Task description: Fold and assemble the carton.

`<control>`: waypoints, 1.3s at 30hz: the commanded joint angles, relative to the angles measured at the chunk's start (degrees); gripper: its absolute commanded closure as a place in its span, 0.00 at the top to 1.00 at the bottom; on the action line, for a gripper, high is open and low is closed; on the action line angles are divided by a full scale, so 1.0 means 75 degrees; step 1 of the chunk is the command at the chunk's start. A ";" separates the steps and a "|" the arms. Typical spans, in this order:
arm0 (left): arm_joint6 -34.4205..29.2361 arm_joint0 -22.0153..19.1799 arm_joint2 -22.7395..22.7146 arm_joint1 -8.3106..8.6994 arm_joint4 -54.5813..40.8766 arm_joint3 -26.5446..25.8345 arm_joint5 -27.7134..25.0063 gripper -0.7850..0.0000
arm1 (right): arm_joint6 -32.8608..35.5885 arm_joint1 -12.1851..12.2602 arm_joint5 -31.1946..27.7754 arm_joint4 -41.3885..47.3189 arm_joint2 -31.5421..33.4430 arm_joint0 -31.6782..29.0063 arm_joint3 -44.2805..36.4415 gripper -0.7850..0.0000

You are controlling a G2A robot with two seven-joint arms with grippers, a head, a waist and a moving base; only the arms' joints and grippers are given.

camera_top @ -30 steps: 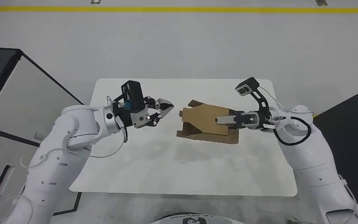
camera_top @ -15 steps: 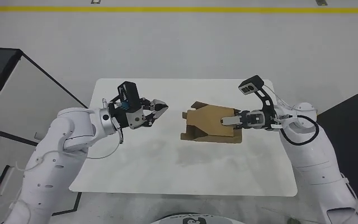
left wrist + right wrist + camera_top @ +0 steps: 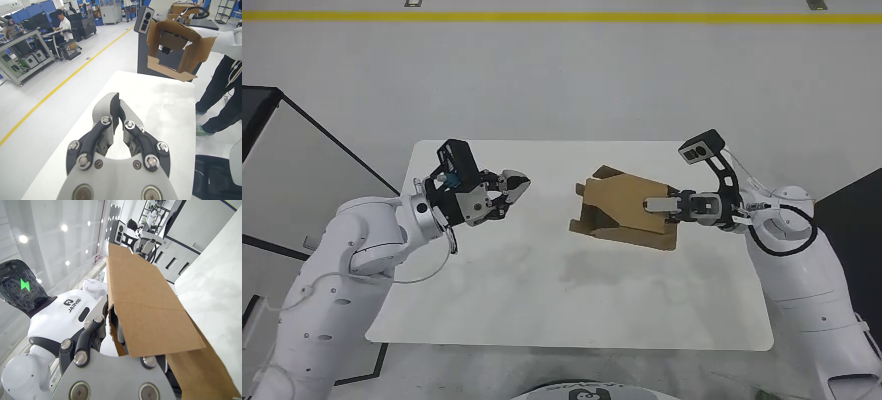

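**Item 1. Bench** (image 3: 542, 310). The white top is carrying the whole job.

**Item 2. Left tool** (image 3: 115, 106). It is hanging over the left part of the bench with its fingers pressed together on nothing. Over the last second it has been drawing back from the carton. Its jaws were closed then and are still closed, and the gap to the cardboard is widening.

**Item 3. Carton** (image 3: 617, 200). The brown card is standing open as a tube with its end flaps loose. It is sitting over the right part of the bench, its open end facing the left tool. It has been shifting toward the right and far side and turning a little. It is raised, and the lowest flap is clear of the bench.

**Item 4. Right tool** (image 3: 654, 206). It is pinching one wall of the carton at the right end, and the card is passing between its fingers.

**Item 5. Yellow line** (image 3: 562, 16). It is running across the floor well beyond the bench.

**Note on progress.** The left arm's contact seems to be over, so the right arm alone is now carrying the carton. The tube is opened and the flaps are still unfolded, so the job is probably about midway. Closing the flaps will likely call the left tool back in.
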 commanded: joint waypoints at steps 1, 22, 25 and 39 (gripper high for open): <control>0.0024 0.0017 0.0010 -0.0005 0.0007 0.0004 0.0058 0.00 | 0.0001 0.0000 0.0001 0.0000 0.0000 0.0000 0.0000 0.00; 0.0154 -0.0355 0.0971 -0.0128 -0.0127 -0.0114 -0.0383 0.00 | 0.0000 -0.0115 0.0407 0.0309 -0.0389 0.0268 -0.0020 0.00; 0.0151 -0.0433 0.1072 -0.0143 -0.0111 -0.0116 -0.0423 0.00 | -0.0126 -0.0127 0.0463 0.0181 -0.0435 0.0322 0.0020 0.00; 0.0116 -0.0755 0.1552 -0.0223 -0.0179 -0.0045 -0.0518 0.00 | -0.0447 -0.0195 0.0652 -0.0124 -0.0710 0.0479 0.0106 0.00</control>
